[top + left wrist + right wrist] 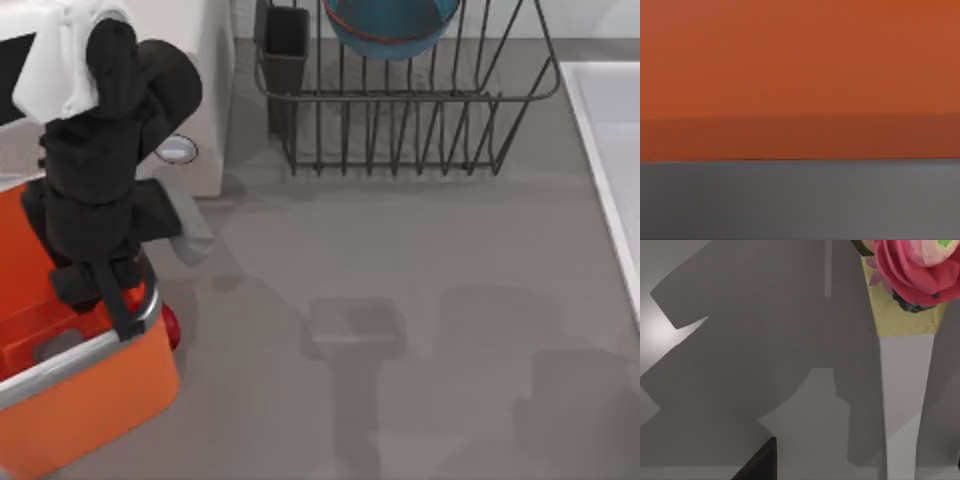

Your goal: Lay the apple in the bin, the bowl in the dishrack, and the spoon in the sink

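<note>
My left arm point(100, 170) hangs over the bin point(90, 395), at the bin's rim next to the microwave point(205, 90); can't tell how its fingers stand. Apple point(170, 327) sits on the desk point(400, 300), touching the bin's outer wall, outside it. Bowl point(390, 25) rests in the dishrack point(400, 120), away from the bin, cutlery cup point(285, 50) at the rack corner nearest the microwave. Sink point(610, 150) rim lies beyond the dishrack, far from the bin. Left wrist view: orange bin wall point(800, 75) above grey desk. Right wrist view: the spoon on the desk, with a pale handle and a flower-patterned end.
</note>
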Available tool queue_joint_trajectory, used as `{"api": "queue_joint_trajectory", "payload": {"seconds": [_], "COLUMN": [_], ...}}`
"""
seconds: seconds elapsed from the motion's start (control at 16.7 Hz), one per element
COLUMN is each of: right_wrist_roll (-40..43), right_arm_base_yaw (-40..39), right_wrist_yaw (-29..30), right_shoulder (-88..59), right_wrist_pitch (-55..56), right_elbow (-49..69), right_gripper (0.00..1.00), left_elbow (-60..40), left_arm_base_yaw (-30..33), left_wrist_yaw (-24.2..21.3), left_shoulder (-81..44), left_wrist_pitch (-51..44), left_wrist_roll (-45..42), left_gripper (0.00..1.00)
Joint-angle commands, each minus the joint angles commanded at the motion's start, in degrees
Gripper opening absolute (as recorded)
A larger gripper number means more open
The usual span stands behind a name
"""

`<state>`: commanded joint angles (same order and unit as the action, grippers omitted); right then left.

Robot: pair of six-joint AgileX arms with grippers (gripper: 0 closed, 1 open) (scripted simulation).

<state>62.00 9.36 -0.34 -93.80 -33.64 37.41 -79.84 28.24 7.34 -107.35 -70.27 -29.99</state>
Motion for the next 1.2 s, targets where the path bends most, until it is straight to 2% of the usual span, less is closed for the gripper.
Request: {"api": "queue_joint_trajectory", "payload": {"seconds": [0.24, 0.3, 0.54, 0.9, 1.2], "right_wrist_roll": [0.0, -1.7, -1.2, -1.0, -1.3], "right_arm_base_yaw": [0.0, -0.1, -0.1, 0.1, 0.2], "right_wrist_yaw": [0.0, -0.5, -0.6, -0.6, -0.5], "right_shoulder": [0.0, 3.9, 5.4, 11.5, 13.8], "right_wrist_pitch": [0.0, -5.7, -9.9, -28.0, -31.6], "right_elbow": [0.0, 2.2, 5.4, 15.5, 18.2], "right_gripper": [0.0, 0.0, 0.0, 0.0, 0.0], "left_elbow": [0.0, 0.0, 0.0, 0.0, 0.0], "left_arm_base_yaw": [0.0, 0.0, 0.0, 0.0, 0.0], "left_wrist_yaw": [0.0, 0.0, 0.0, 0.0, 0.0], "left_shoulder": [0.0, 0.0, 0.0, 0.0, 0.0], "left_wrist_pitch": [0.0, 0.0, 0.0, 0.0, 0.0], "left_wrist_roll": [0.0, 0.0, 0.0, 0.0, 0.0], "left_gripper": [1.0, 1.0, 1.0, 1.0, 1.0]}}
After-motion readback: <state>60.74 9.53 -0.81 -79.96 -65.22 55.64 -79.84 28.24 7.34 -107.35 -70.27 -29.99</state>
